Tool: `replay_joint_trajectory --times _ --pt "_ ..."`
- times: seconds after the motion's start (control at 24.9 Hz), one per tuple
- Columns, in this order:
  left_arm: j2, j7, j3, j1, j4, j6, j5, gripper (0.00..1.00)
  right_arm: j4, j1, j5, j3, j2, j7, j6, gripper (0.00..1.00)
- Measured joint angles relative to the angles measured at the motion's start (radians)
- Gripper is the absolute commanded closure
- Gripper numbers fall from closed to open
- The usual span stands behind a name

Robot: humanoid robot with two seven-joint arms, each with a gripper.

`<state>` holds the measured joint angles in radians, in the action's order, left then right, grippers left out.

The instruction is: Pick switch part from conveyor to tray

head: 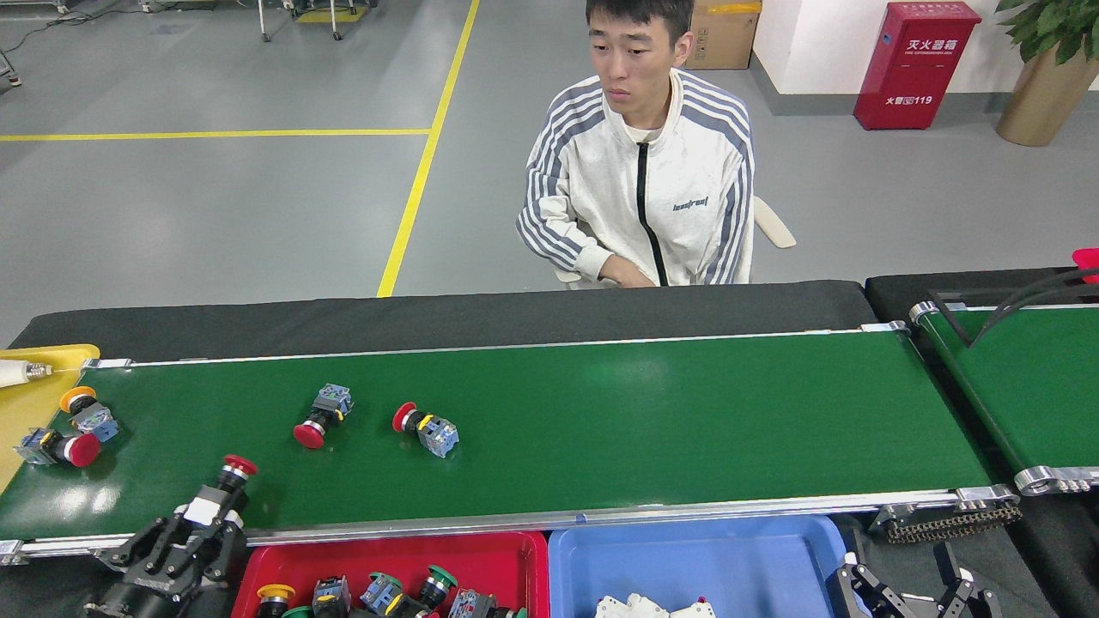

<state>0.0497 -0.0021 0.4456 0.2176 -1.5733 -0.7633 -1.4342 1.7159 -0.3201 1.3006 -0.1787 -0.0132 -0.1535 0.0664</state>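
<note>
Head view: left claw (199,534) clamped on red-capped switch part (221,491) at conveyor (652,421) near-left edge, long axis tilted, cap pointing far-right. Right claw (912,588) fingers apart, near right of blue tray (687,558).

Factory/workshop floor: conveyor (601,421), yellow floor line (421,172), red fire-extinguisher box (914,64), parts trays (532,558).

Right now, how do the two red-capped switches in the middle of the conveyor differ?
The left middle switch points its red cap toward the near rail, its grey-blue block toward the far side. The right middle switch lies crosswise, cap to the left, block to the right. The left one's cap looks larger. Both lie on their sides on the conveyor, untouched by either gripper.
</note>
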Motion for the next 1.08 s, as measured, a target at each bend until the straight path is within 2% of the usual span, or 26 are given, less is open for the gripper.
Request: replay_joint_trajectory --times 0.04,0.08,0.12,0.2,0.4,0.64,0.84,1.08 --pt "-0.036 -0.002 -0.004 0.053 -0.058 -0.006 0.000 0.31 0.000 0.000 0.000 0.000 0.000 0.000 0.007 0.01" --pt "-0.068 -0.002 -0.009 0.097 -0.109 -0.012 0.000 0.09 0.000 0.000 0.000 0.001 0.000 0.000 0.016 0.01" --pt "-0.097 -0.003 -0.014 0.130 -0.142 -0.015 0.000 0.00 0.000 0.000 0.000 0.002 0.000 0.000 0.024 0.01" --pt "-0.134 -0.003 -0.022 0.162 -0.173 -0.016 -0.001 0.00 0.000 0.000 0.000 0.003 0.000 -0.001 0.040 0.01" --pt "-0.138 -0.007 -0.010 0.157 -0.178 -0.016 -0.001 0.00 0.001 0.001 0.002 0.005 0.000 -0.003 0.052 0.01" --pt "-0.135 -0.001 0.131 0.128 -0.168 -0.014 -0.002 0.00 0.001 0.002 0.002 0.006 0.000 -0.003 0.053 0.01" --pt "-0.057 0.000 0.225 0.093 -0.101 0.072 -0.003 0.00 0.001 0.005 0.002 0.007 0.000 -0.003 0.058 0.01" --pt "0.032 0.000 0.210 0.018 -0.016 0.084 -0.003 0.00 0.001 0.011 0.002 0.007 0.000 -0.003 0.070 0.01"
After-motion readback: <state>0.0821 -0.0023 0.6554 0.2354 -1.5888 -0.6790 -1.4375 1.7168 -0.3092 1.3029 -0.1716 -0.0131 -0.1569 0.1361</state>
